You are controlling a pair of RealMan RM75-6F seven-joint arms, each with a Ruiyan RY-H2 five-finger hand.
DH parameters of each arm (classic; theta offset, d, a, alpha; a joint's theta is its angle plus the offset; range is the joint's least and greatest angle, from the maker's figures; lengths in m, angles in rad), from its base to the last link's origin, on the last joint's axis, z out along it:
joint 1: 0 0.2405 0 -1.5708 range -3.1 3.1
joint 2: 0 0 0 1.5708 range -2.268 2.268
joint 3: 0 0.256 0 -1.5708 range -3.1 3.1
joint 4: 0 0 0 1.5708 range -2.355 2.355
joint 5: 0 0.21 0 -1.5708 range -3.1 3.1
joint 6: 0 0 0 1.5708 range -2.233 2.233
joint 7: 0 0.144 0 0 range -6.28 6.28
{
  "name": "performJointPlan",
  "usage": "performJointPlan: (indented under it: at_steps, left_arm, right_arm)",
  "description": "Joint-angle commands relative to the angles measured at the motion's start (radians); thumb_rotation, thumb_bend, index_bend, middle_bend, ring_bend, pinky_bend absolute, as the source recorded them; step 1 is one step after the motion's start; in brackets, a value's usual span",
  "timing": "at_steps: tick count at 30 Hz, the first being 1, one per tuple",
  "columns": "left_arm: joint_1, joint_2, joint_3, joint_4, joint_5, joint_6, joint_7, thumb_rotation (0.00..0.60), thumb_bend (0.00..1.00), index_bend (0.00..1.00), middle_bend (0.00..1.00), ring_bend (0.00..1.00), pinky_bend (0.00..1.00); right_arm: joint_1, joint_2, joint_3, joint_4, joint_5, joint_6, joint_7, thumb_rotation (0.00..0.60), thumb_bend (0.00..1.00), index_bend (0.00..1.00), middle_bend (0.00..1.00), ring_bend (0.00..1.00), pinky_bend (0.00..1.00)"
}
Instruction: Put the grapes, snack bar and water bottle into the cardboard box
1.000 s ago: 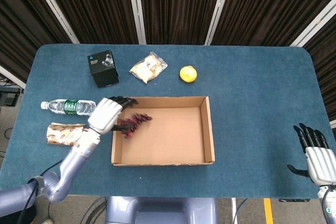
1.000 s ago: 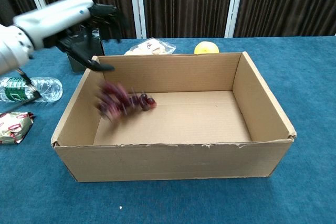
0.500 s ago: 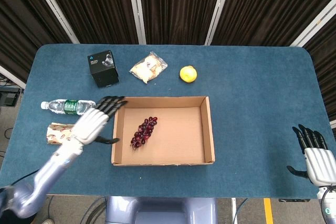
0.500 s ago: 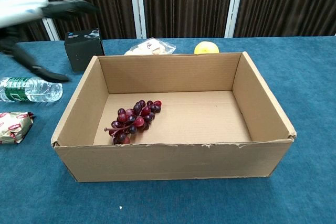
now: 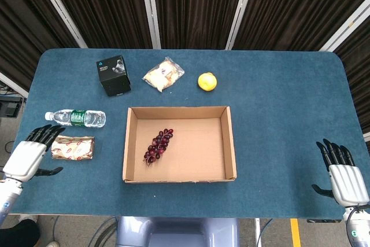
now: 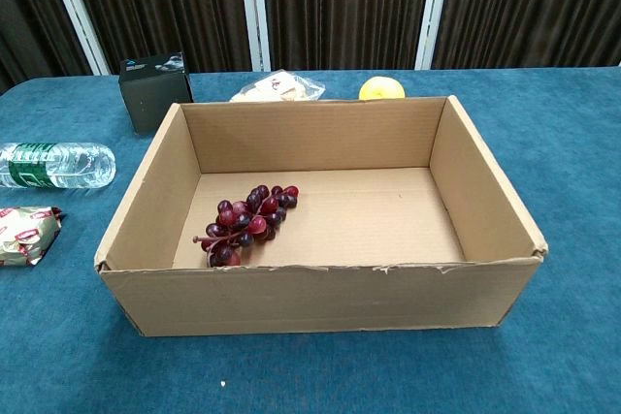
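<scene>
since the earlier frame the left robot hand has pulled back from beside the box wall to the near left edge of the desk, and it is out of the chest view. it holds nothing; its dark fingers are spread apart and point toward the water bottle, just short of it. the grapes have settled and lie unchanged in the cardboard box.

grapes: a dark red-purple bunch, elongated, lying flat on the box floor in the left half, stem end toward the near wall as the chest view shows it.

snack bar: red and tan printed wrapper, lying flat on the desk left of the box, well apart from it.

water bottle: clear, green label, white cap, on its side just beyond the snack bar, cap pointing left.

right robot hand: at the near right edge of the desk, empty, fingers apart and extended.

beyond the box on the desk: a black box, a clear bag of snacks, a yellow fruit.
</scene>
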Motion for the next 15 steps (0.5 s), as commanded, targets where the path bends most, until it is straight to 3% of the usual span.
performJointPlan:
  at_steps: [1,15]
  left_arm:
    - [0.021,-0.064,0.009,0.099,-0.046,-0.045,-0.031,0.583,0.00,0.10,0.09,0.07,0.12]
    - [-0.018,-0.254,-0.040,0.358,-0.108,-0.171,-0.090,0.581,0.03,0.12,0.12,0.09,0.13]
  right_arm:
    - [0.002,-0.003,0.000,0.001,0.002,-0.005,-0.007,0.600,0.00,0.00,0.00,0.00,0.00]
    - [0.000,-0.019,-0.009,-0.012,-0.010,0.003,-0.062,0.600,0.00,0.00,0.00,0.00,0.00]
